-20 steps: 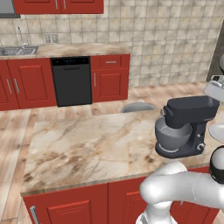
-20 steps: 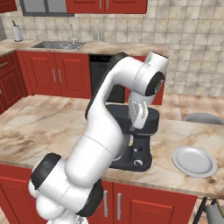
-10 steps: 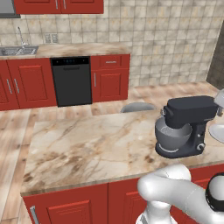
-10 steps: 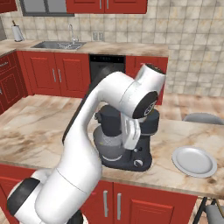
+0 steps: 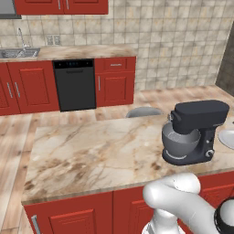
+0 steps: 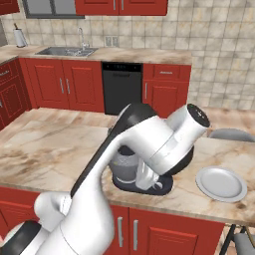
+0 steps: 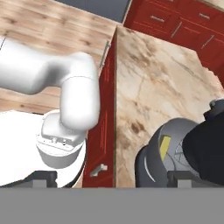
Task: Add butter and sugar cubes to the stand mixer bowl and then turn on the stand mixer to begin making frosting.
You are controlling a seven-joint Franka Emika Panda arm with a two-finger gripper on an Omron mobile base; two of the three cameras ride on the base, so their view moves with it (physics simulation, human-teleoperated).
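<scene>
Claw (image 7: 114, 180) hangs low at the counter's front edge, empty, with its jaws spread wide. Just beside it is the bowl (image 7: 151, 164), seated under the mixer (image 5: 199, 122) head with the whisk down in it. A yellow bar (image 7: 165, 147), judged to be the butter, lies against the inner wall. No sugar cubes can be made out, whether in the bowl, on the counter (image 5: 96, 151) or on the plate (image 6: 221, 184), so that step cannot be confirmed. Risk 1: the claw is so close that a sideways swing could strike the bowl rim or head and shift the mixer on its base. Risk 2: the side knob (image 5: 210, 153) is small, so wide jaws could close off-centre and slip, leaving the mixer off. Risk 3: the forearm crosses in front of the mixer, and a reach toward the plate beyond could sweep it toward the counter edge. Risk 4: switching on before the sugar is in would spoil the order.
</scene>
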